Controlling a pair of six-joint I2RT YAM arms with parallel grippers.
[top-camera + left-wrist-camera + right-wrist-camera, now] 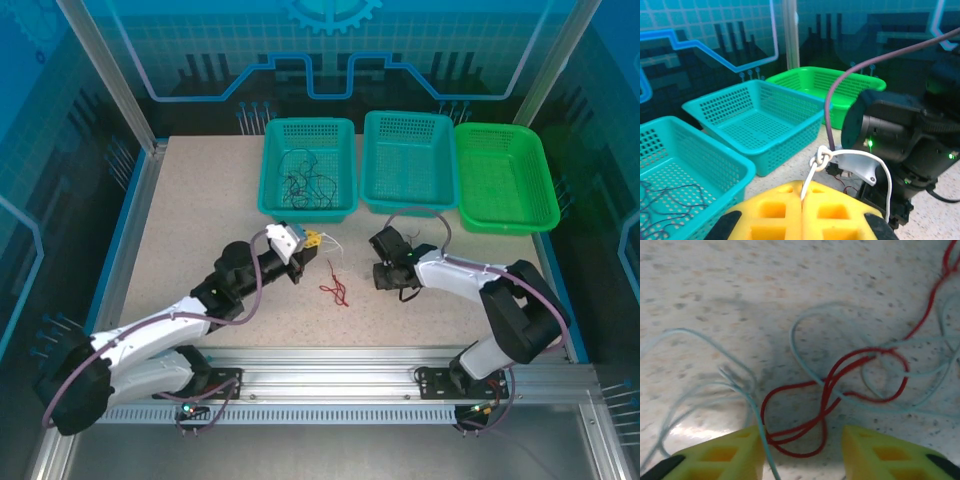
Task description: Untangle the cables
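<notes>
My left gripper point(312, 242) hangs above the table's middle, its yellow jaws point(802, 194) shut on a whitish cable point(816, 172). That cable has a knot just past the fingertips and arcs over and down. A red cable point(336, 291) lies bunched on the table between the arms. My right gripper point(385, 273) is low over the table and open point(802, 436). Loops of red cable point(830, 385) crossed with whitish cables point(800, 355) lie on the surface between its fingers. Dark cables point(305, 185) lie in the left teal basket point(270, 170).
Along the back stand a left teal basket point(715, 167), a middle teal basket point(408, 205) and a green basket point(505, 222). Glass walls and metal posts enclose the table. A rail runs along the near edge.
</notes>
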